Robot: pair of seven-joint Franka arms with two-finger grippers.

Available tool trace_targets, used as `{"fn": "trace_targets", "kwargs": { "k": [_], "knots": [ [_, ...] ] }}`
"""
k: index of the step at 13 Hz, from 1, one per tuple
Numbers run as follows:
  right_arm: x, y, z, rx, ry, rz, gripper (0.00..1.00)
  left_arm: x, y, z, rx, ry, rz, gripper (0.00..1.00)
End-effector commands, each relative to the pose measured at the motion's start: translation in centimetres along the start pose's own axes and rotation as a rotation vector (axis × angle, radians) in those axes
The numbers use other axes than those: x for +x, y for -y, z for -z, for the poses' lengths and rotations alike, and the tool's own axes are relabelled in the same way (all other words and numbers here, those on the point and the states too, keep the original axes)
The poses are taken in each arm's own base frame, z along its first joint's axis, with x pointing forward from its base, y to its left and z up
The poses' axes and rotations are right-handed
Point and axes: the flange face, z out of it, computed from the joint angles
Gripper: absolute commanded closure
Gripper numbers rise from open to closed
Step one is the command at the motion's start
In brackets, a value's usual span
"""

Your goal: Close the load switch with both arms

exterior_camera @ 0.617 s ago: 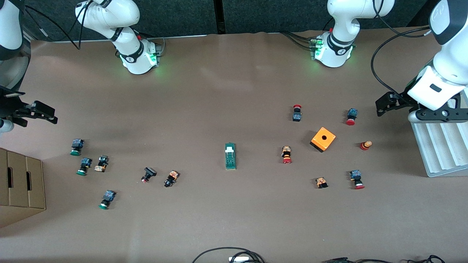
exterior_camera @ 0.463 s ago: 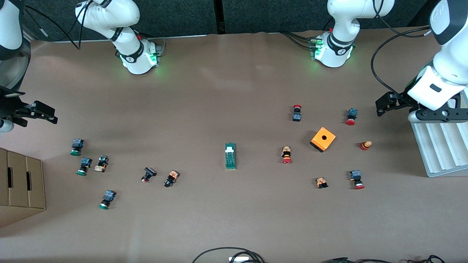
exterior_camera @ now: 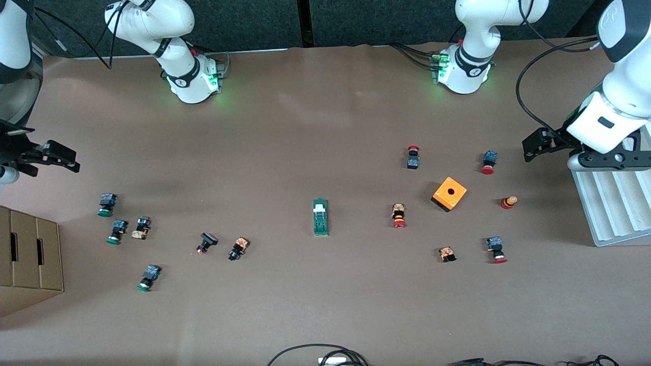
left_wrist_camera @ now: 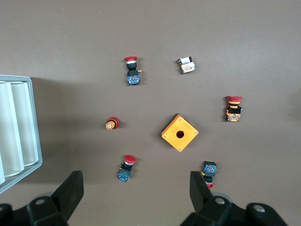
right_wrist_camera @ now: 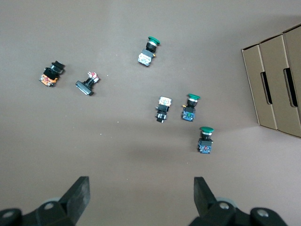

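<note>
The left gripper (left_wrist_camera: 134,193) hangs with its fingers spread wide and nothing between them, over the table at the left arm's end, just beside a white ribbed tray (exterior_camera: 610,203); below it lie the orange cube (left_wrist_camera: 179,133) with a hole and several red-capped push buttons (left_wrist_camera: 132,70) scattered around it. The right gripper (right_wrist_camera: 141,197) is likewise spread wide and empty, above the right arm's end of the table, over a loose group of green-capped push buttons (right_wrist_camera: 205,139) near a cardboard box (exterior_camera: 28,256). The load switch (exterior_camera: 320,217) lies flat near the middle of the table, between the two clusters and well apart from both grippers, its white piece at the end farther from the front camera. The table (exterior_camera: 305,127) is covered with a plain brown sheet; a dark wall runs along the edge where the two arm bases stand with green lights lit. The tray's grooves hold nothing visible, and the box's contents cannot be seen. Against the earlier frames nothing has shifted: both arms wait in the same poses and every part lies where it was.
</note>
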Motion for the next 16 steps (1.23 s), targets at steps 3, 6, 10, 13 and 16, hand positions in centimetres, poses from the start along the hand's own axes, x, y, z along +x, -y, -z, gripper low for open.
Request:
{"fn": "trace_targets", "kwargs": {
  "k": [3, 6, 10, 13, 16],
  "knots": [
    [0.59, 0.11, 0.36, -0.005, -0.009, 0.005, 0.00, -0.65, -0.08, 0.35, 0.005, -0.004, 0.005, 0.00],
    [0.40, -0.36, 0.38, -0.003, -0.005, -0.004, 0.00, -0.66, 0.01, 0.34, 0.005, -0.003, 0.005, 0.00],
    [0.36, -0.17, 0.26, 0.000, 0.002, -0.003, 0.00, -0.66, 0.01, 0.34, 0.005, -0.003, 0.004, 0.00],
    [0.36, -0.17, 0.26, 0.000, 0.002, -0.003, 0.00, -0.66, 0.01, 0.34, 0.005, -0.003, 0.002, 0.00],
    [0.36, -0.17, 0.26, 0.000, 0.002, -0.003, 0.00, -0.67, -0.08, 0.34, 0.005, -0.003, 0.001, 0.00]
  ]
}}
